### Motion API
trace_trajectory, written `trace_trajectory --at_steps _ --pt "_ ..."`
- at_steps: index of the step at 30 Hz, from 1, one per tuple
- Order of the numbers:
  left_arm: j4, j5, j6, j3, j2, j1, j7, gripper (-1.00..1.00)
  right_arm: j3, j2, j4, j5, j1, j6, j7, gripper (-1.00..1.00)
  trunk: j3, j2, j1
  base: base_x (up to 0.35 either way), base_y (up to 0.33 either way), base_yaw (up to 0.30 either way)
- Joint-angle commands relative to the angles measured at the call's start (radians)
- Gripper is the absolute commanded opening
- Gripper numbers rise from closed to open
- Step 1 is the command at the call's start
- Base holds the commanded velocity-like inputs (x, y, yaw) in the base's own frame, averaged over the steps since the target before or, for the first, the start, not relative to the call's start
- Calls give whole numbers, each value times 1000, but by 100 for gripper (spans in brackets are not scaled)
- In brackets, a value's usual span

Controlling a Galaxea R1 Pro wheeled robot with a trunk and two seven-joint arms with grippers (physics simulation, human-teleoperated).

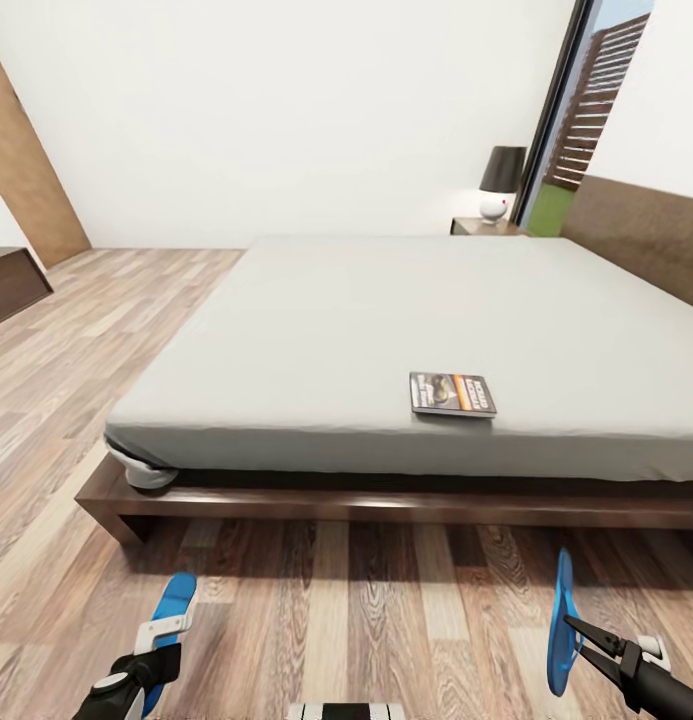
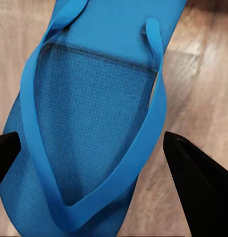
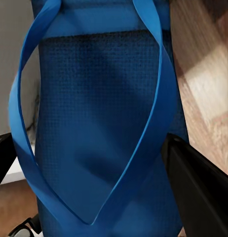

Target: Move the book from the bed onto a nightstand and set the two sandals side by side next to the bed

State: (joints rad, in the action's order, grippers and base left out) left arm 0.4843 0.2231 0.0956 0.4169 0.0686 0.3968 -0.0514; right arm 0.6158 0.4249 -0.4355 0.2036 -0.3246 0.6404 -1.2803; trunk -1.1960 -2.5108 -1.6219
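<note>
Each gripper, left (image 1: 156, 640) and right (image 1: 576, 630), pinches a blue sandal, one (image 1: 169, 612) low over the floor (image 1: 346, 590), the other (image 1: 560, 625) on edge. The book (image 1: 452, 394) lies on the bed (image 1: 386, 330), near its front edge.

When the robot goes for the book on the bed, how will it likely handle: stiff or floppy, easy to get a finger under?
The book looks like a thin paperback, so probably light and somewhat bendy if pinched at one edge. It lies flat on the smooth grey mattress, so getting a fingertip under it may be awkward; it would likely slide when pushed. Flat, it cannot roll or tip.
</note>
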Motion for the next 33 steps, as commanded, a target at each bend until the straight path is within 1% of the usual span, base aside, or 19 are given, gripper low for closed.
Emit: trace_trajectory --at_steps 1,22,23,28,31,33 --pt "2 10 4 7 -1 0 -5 -100 2 0 0 2 -1 9 -1 -100 -5 -1 0 0 0 0" --pt "2 10 3 8 0 0 -5 -100 3 0 -1 -4 -1 7 7 -100 -86 -5 -10 0 0 0" --pt "2 10 3 8 0 0 -5 -100 3 0 -1 -4 -1 7 15 -100 -90 -6 -10 0 0 0" --pt "2 10 3 7 -1 0 -5 -100 8 0 -2 0 -1 2 125 -100 -109 -7 -12 0 0 0" --pt "4 10 3 6 -1 0 -5 -100 12 0 -7 5 -2 1 156 -100 -121 -8 -14 0 0 0" --pt "4 10 3 5 -1 0 -5 -100 13 0 -34 6 -2 1 161 -100 -128 -8 -15 0 0 0"
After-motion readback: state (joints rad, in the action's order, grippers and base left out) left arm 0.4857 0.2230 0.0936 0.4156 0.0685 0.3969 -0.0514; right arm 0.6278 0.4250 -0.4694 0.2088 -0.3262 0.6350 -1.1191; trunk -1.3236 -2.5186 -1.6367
